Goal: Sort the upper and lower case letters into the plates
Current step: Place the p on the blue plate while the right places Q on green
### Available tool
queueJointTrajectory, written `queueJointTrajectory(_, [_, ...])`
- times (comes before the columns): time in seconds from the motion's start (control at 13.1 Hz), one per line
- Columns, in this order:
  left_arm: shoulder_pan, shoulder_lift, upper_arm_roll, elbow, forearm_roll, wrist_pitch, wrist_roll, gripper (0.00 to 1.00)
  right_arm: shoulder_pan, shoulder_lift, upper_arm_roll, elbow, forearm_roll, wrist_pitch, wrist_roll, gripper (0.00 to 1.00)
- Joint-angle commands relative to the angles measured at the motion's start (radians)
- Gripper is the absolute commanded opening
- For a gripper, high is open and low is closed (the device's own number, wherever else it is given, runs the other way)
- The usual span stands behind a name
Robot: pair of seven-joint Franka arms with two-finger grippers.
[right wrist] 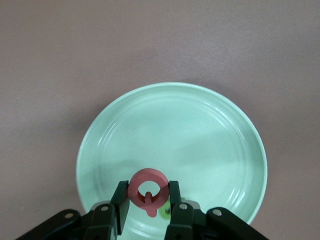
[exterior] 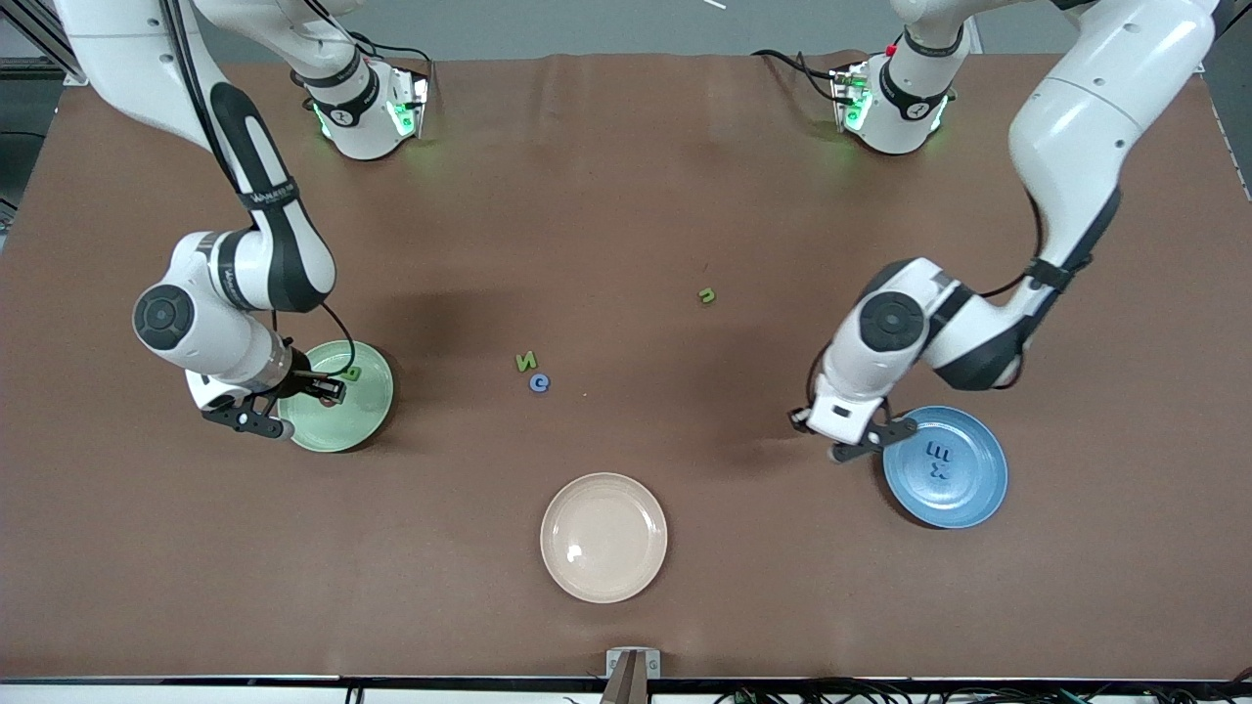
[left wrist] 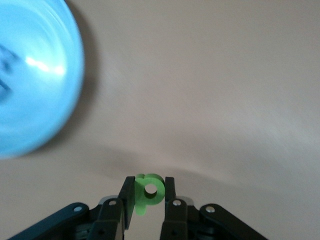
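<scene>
The left gripper (left wrist: 149, 192) pinches a green letter (left wrist: 148, 192) over bare table, just beside the blue plate (exterior: 963, 489); released here, the letter misses. The right gripper (right wrist: 148, 196) clamps a pink letter (right wrist: 148, 190) over the green plate (right wrist: 210, 130); a drop near its rim might bounce out.

Brown-covered table under even overhead light

A matte brown cover (exterior: 626, 176) spreads over the whole table, faintly creased along its edge by the arm bases; a cream-beige plate (exterior: 603, 537) sits on it near the front camera, glossy with a small white glint; nearer the camera than that plate, a small grey bracket (exterior: 632, 663) is fixed at the table's edge; a tangle of dark cables (exterior: 880, 694) runs below that edge; above the cover's edge farthest from the plate lies a strip of grey floor (exterior: 587, 29); soft shadows pool on the cover.
</scene>
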State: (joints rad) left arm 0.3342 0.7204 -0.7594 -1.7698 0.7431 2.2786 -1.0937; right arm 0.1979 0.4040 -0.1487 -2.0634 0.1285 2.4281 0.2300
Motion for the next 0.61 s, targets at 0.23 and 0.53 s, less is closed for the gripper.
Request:
queueJointTrajectory(0.23, [0.193, -0.018, -0.052, -0.005, 0.01, -0.085, 0.257, 0.02, 0.018, 0.087, 0.018, 0.025, 0.01, 0.052, 0.011, 0.01])
queueJointTrajectory(0.53, [0.29, 0.004, -0.049, -0.007, 0.012, -0.083, 0.414, 0.62, 0.035, 0.105, 0.021, 0.025, 0.013, 0.069, 0.015, 0.07])
